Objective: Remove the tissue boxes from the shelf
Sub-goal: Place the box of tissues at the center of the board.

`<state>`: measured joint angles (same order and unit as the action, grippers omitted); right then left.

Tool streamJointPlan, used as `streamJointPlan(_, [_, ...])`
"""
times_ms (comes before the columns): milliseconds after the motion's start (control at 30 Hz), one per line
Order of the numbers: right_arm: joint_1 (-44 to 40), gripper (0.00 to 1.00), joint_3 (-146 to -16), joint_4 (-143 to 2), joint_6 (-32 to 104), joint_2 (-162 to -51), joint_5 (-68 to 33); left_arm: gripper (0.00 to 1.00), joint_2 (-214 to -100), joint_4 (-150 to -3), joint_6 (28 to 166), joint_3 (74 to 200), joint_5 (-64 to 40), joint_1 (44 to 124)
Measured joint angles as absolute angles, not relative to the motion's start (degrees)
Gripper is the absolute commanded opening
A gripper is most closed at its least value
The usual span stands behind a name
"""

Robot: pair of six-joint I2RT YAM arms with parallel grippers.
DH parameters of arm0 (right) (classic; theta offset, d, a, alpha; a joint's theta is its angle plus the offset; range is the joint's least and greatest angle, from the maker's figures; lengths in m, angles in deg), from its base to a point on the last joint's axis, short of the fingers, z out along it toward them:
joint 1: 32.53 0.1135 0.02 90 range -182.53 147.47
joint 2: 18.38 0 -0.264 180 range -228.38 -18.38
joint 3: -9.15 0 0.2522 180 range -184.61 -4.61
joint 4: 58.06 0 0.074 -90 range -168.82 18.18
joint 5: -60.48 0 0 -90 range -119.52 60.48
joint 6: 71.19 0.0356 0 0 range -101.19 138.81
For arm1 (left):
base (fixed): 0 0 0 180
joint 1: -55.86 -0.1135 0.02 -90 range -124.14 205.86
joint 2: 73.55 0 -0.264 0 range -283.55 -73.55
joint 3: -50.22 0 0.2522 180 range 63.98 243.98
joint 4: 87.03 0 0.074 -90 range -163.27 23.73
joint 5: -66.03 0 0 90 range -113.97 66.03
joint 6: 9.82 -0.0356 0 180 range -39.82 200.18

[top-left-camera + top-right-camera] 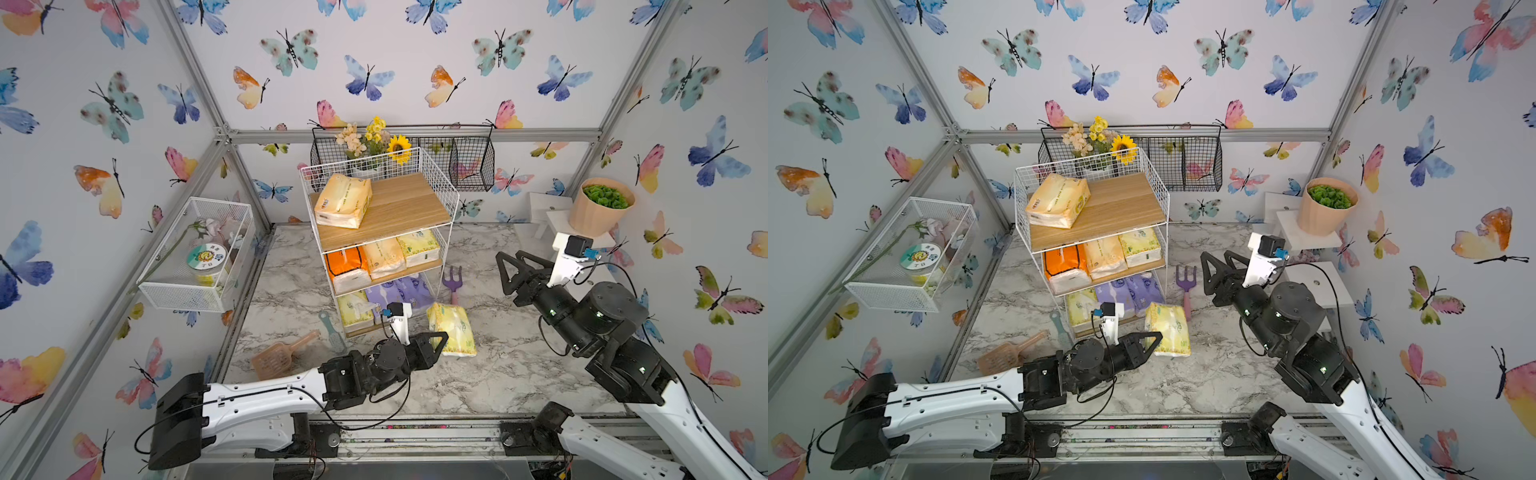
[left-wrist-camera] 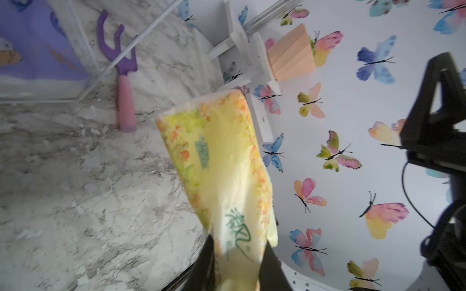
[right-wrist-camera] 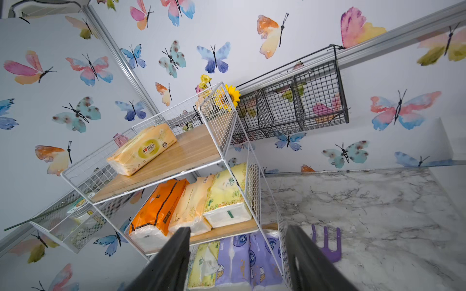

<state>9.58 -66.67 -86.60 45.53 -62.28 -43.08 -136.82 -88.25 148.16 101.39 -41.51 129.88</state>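
The left gripper [image 1: 439,341] clamps one end of the yellow-green tissue pack [image 1: 455,330], which juts ahead of its jaws, off the shelf [image 1: 411,199]; it looks best lowered flat before release, while the right gripper [image 1: 509,266] stands open and empty.

**Camera layout**

Both top views look down from high at the front, sharing the desk [image 1: 498,374] and shelf [image 1: 407,208]. The left wrist view sits close behind its jaws and the yellow tissue pack [image 2: 227,176], facing the side wall [image 2: 353,113]. The right wrist view looks across at the shelf from nearby.
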Motion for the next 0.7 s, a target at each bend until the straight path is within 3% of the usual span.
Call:
streamJointPlan(267, [9.58, 0.65, -56.62, -88.4, 52.66, -62.52, -42.95, 0.21, -143.79, -92.45, 155.37, 94.85, -41.6, 130.23])
streamJointPlan(700, [9.58, 0.65, -53.1, -92.59, 57.34, -59.7, -44.44, 0.21, -164.4, -109.5, 156.71, 99.55, -34.36, 131.83])
